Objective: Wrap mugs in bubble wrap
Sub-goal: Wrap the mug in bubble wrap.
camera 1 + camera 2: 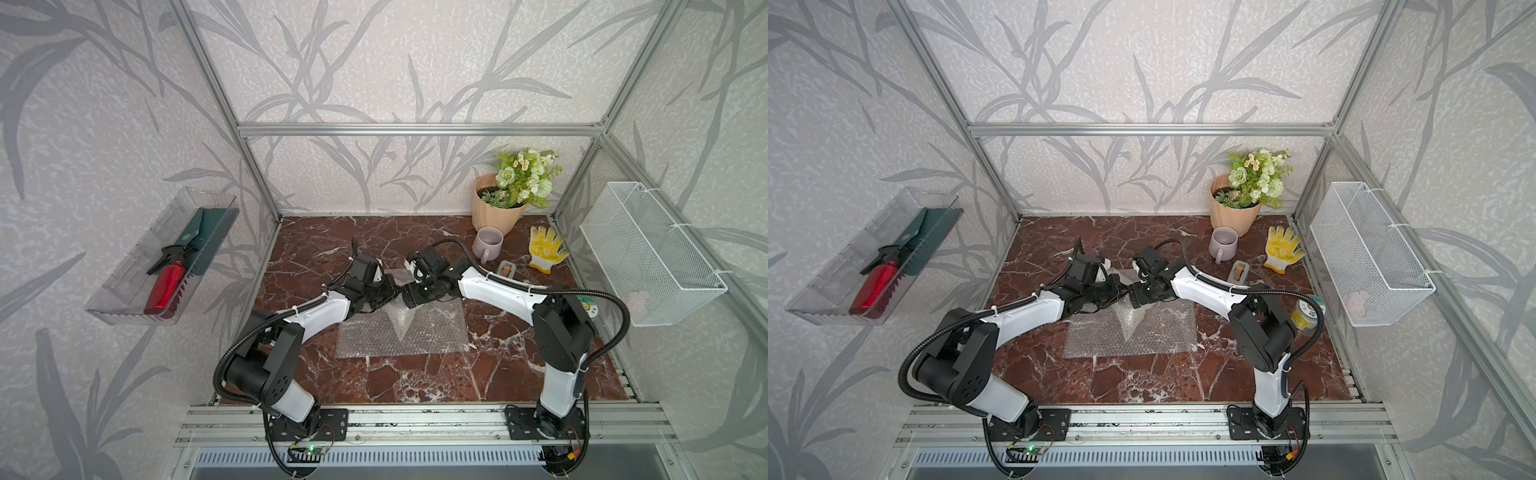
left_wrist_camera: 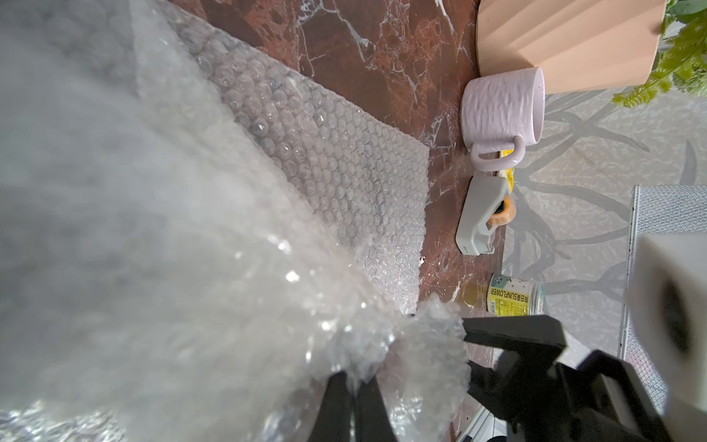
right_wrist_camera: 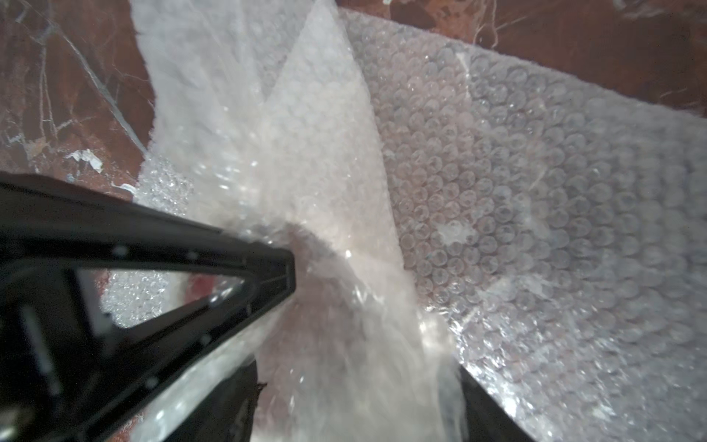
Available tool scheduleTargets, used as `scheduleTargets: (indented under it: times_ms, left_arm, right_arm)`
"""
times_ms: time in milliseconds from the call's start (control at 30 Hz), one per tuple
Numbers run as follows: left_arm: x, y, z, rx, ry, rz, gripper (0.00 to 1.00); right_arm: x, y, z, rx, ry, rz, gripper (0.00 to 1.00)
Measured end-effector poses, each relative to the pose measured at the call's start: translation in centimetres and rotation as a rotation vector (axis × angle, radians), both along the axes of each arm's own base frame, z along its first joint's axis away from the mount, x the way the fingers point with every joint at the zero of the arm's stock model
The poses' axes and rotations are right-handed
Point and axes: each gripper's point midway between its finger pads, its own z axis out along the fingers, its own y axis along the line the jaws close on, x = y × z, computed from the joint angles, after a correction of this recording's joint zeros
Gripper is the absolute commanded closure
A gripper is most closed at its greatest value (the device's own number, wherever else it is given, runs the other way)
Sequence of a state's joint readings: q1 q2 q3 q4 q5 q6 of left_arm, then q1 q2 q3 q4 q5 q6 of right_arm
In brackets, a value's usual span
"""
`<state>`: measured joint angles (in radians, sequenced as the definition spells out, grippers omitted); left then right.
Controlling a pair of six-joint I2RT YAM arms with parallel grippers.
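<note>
Currently the white mug (image 3: pixel 321 283) is sitting at the middle of the table (image 1: pixel 332 249), beneath the two wrists, and is being covered by bubble wrap (image 1: pixel 415 332). Only a blurred round shape with a glimpse of red inside is showing through the plastic in the right wrist view, and in both top views it is being hidden by the arms. Wrap is being drawn up around it, a loose corner hanging as a pale triangle over the layer lying flat on the marble. Whether that flat layer is a separate sheet cannot be told.

A bunched tuft of the wrap is being pinched by the left gripper (image 2: pixel 354 377), its jaws clenched tight on it. The covered mug is being straddled by the right gripper (image 3: pixel 378 321). Its jaws are standing wide and seemingly pressing the plastic on either side, so the mug is being judged as clasped through the wrap.

This first mug is being judged as only part-wrapped: the bundle is not closed and nothing is being taped.

The lilac mug (image 1: pixel 488 243) is standing bare and upright at the far right, just in front of the flowerpot (image 1: pixel 494 216) and well apart from the wrap, so its wrapping is not yet begun. A tape dispenser (image 1: pixel 507 270) is lying near it, untouched, with a glove (image 1: pixel 544 249) further right. Something pale is lying in the wire basket (image 1: pixel 652 253), too blurred to be named
</note>
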<state>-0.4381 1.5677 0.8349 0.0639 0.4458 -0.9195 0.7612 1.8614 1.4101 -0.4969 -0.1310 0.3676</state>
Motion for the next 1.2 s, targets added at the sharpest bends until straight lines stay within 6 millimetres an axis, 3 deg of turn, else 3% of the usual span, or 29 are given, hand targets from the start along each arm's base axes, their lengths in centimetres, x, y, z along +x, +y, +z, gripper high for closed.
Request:
scheduleTargets:
  times_ms: [233,500,667,867,1000,1133,1200]
  left_arm:
    - [-0.1,-0.2,-0.6,0.009,0.009,-0.005,1.0]
    - [-0.1,-0.2,-1.0,0.014,0.016,-0.004,1.0]
    - [-0.1,-0.2,-1.0,0.014,0.016,-0.003,1.0]
    - [-0.1,0.0,-1.1,0.028,0.022,-0.002,1.0]
    - [0.1,1.0,-0.3,0.064,0.007,0.015,0.8]
    - [0.8,3.6,2.3,0.093,-0.063,0.081,0.53]
    - [1.7,5.8,3.6,0.116,-0.1,0.151,0.25]
  right_arm:
    - [-0.1,-1.3,3.3,0.037,-0.105,-0.027,0.14]
    - [-0.3,-0.9,3.1,0.058,-0.107,0.003,0.1]
    - [0.0,-0.6,1.4,0.033,-0.078,0.005,0.11]
    - [0.9,-0.1,-1.7,-0.041,-0.02,-0.008,0.22]
    - [0.8,0.0,-1.9,-0.046,-0.013,-0.014,0.25]
    - [0.9,0.0,-2.1,-0.049,-0.009,-0.02,0.25]
    - [0.9,0.0,-2.3,-0.052,-0.005,-0.021,0.25]
